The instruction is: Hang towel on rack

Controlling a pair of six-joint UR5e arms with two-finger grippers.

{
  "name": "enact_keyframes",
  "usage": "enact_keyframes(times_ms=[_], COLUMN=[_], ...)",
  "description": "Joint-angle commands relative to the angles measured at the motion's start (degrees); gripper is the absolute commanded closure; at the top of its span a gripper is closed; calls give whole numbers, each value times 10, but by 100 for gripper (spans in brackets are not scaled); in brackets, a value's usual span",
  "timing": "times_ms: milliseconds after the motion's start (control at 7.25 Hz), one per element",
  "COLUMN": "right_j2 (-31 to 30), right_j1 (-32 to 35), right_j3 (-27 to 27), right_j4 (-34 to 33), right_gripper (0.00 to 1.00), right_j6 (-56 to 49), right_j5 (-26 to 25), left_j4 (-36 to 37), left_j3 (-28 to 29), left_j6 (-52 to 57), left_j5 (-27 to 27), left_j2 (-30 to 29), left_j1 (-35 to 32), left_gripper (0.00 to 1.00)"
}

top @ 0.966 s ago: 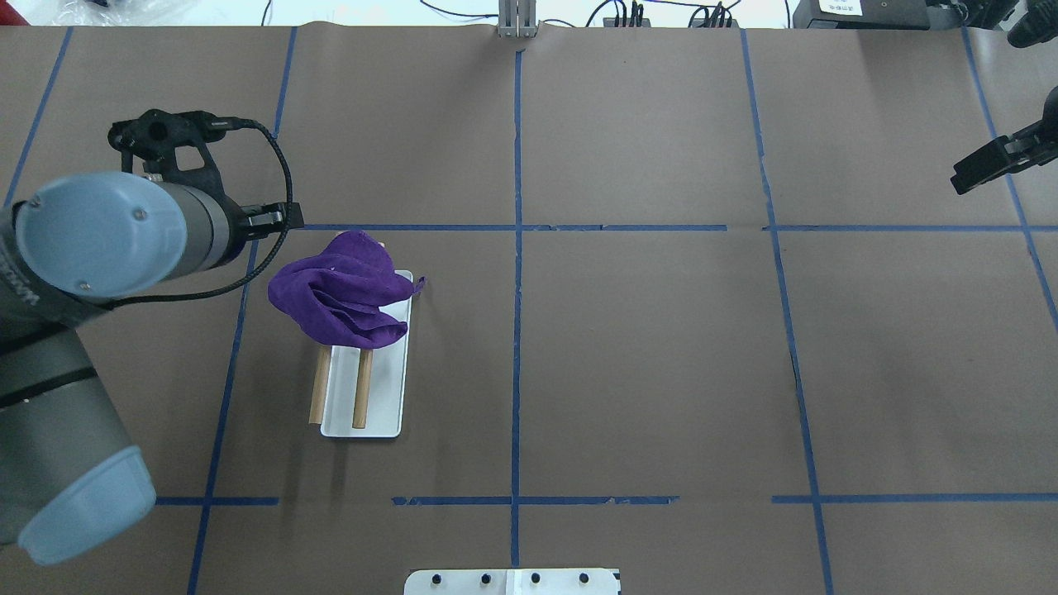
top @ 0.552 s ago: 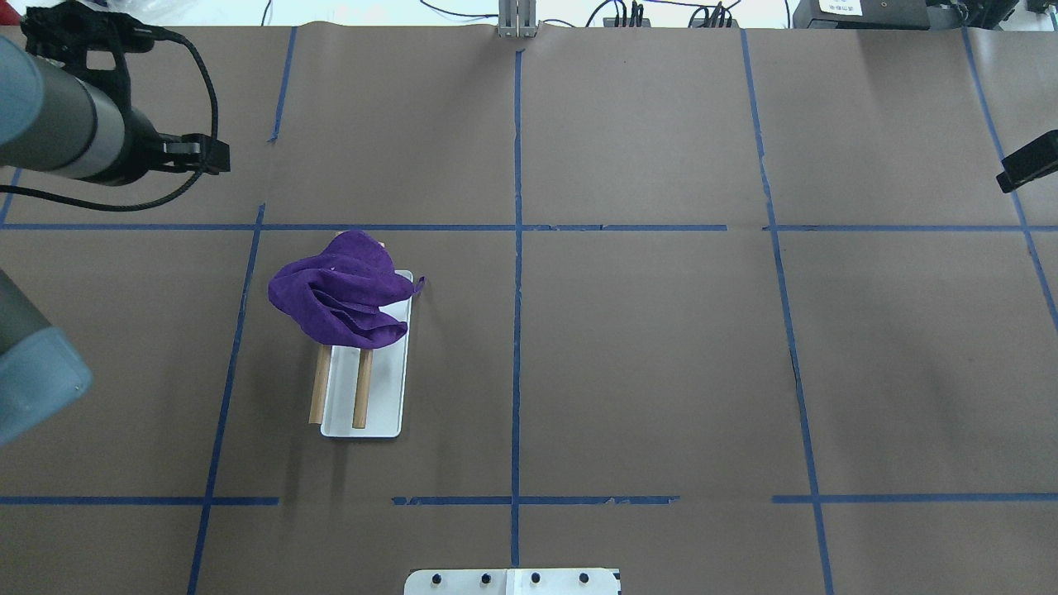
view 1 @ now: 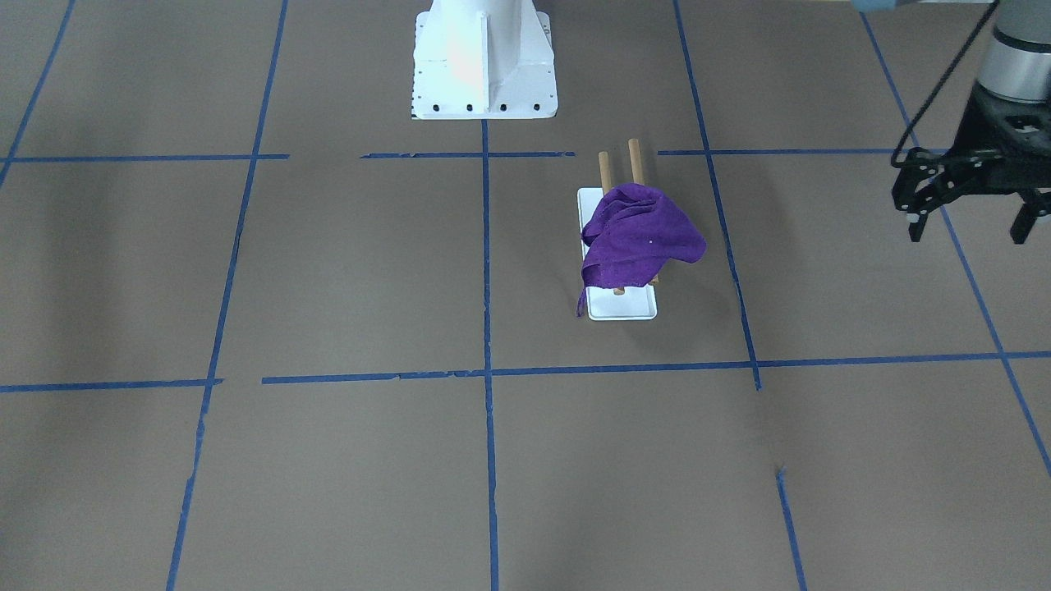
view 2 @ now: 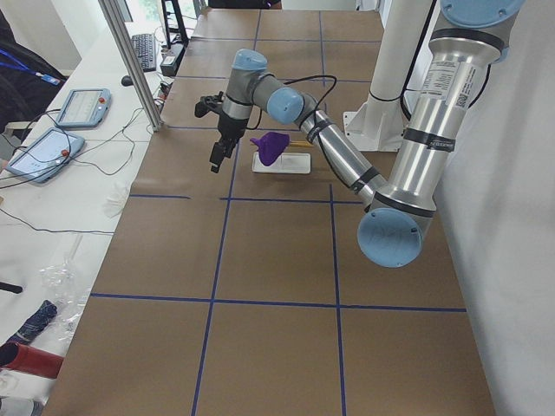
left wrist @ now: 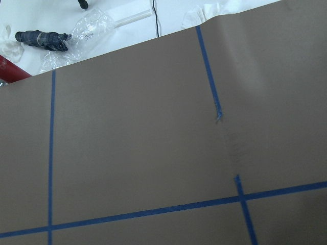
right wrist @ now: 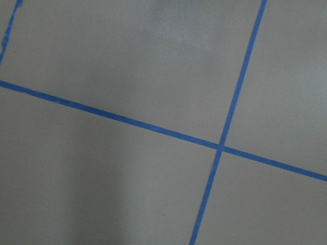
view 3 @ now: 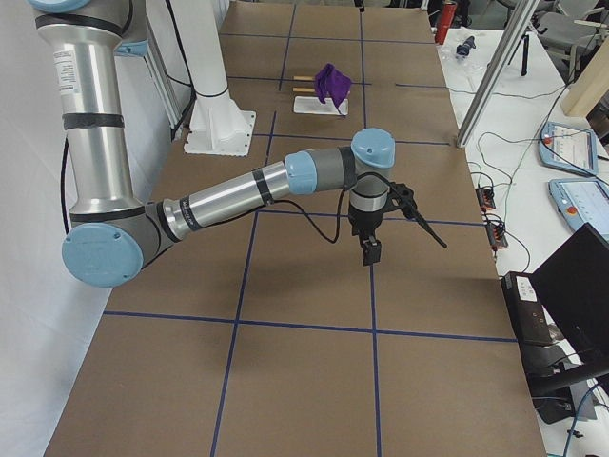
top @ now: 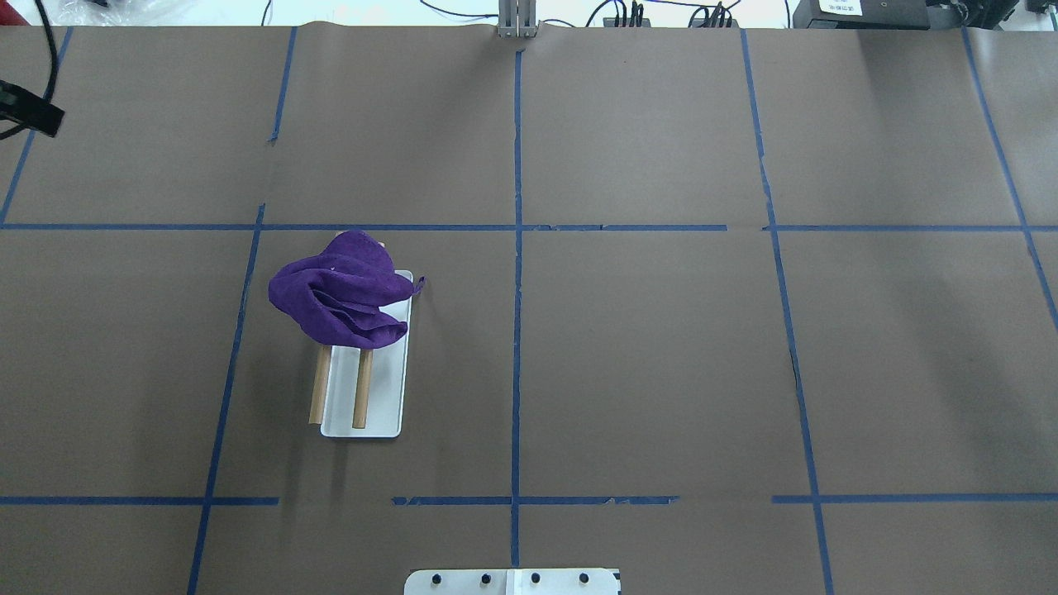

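The purple towel [top: 339, 293] lies bunched over the far end of the rack, draped across both brown wooden rods [top: 361, 388]. The rack's white base [top: 387, 388] sits left of the table's middle. Towel [view 1: 640, 238] and rack base [view 1: 624, 308] also show in the front-facing view. My left gripper [view 1: 967, 230] is open and empty, hanging above the table well off to the side of the rack. Only a bit of it shows at the overhead view's left edge [top: 25, 111]. My right gripper [view 3: 369, 249] shows only in the exterior right view, far from the rack; I cannot tell if it is open.
The robot's large white pedestal [view 1: 484, 74] stands at the near table edge [top: 512, 581]. Blue tape lines grid the brown table cover. Cables, a metal post [top: 517, 21] and tablets [view 2: 82, 104] lie beyond the far edge.
My left arm has swung away from the rack, leftward and farther, almost out of the overhead view. My right gripper has left that view at its right edge. Towel and rack have not moved.
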Motion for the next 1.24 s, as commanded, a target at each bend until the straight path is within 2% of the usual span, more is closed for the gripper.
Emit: enact_keyframes(times_ms=[0, 138, 414, 828, 1103], right_j2=[-7, -20, -15, -38, -45], right_j1=[59, 69, 69, 64, 65], right_j3=[-67, -71, -86, -111, -110], right_j4=[-5, 1, 30, 39, 38], right_gripper=[0, 0, 0, 0, 0], right_j6=[-106, -104, -89, -73, -64], right_j5=[16, 35, 30, 44, 76], left_j4=[-6, -7, -11, -36, -57], left_j3=[114, 183, 193, 212, 253], left_j6=[199, 212, 213, 212, 199], left_j5=[-102, -125, -195, -200, -202], left_j2=[36, 45, 85, 114, 125], left_j1=[-132, -154, -171, -199, -199], left_gripper=[0, 0, 0, 0, 0])
